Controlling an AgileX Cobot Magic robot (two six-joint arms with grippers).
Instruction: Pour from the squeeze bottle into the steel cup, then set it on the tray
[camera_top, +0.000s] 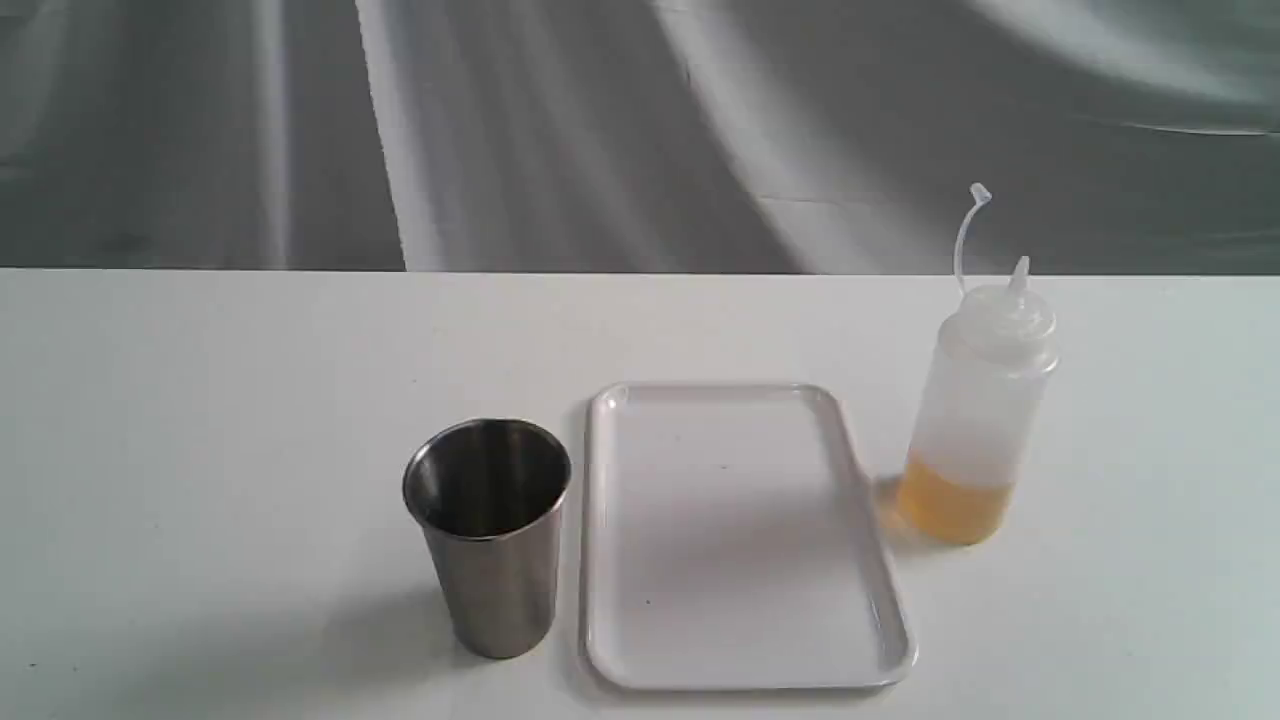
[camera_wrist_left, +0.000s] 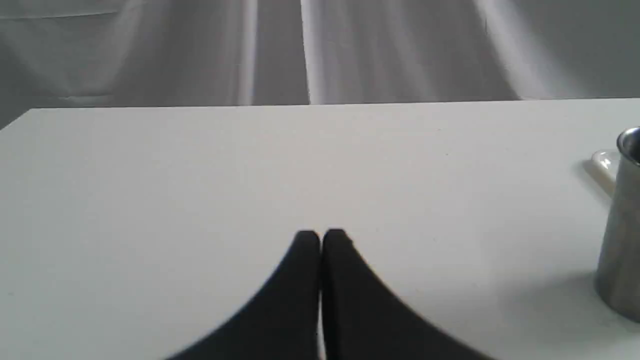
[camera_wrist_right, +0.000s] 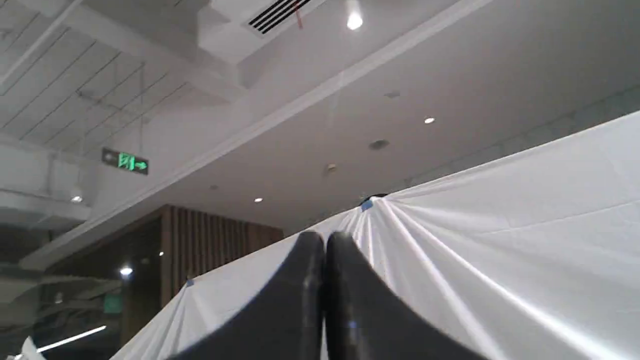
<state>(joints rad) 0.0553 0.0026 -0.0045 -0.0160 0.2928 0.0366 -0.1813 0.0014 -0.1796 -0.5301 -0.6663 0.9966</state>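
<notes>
I see the plain white tabletop (camera_top: 200, 450) carrying everything, with the flat white rectangular plastic tray (camera_top: 740, 540) as my landmark. Just right of the tray stands the translucent whitish plastic squeeze bottle (camera_top: 975, 420), upright with its long axis vertical, nozzle up and amber liquid low inside. Just left of the tray stands the brushed stainless-steel cup (camera_top: 495, 560), mouth up. I judge my right arm nearer the bottle, yet my right fingers (camera_wrist_right: 315, 245), pressed together and empty, aim at the ceiling. My left fingers (camera_wrist_left: 312, 242), likewise closed on nothing, hang over bare tabletop further left of the tray.
</notes>
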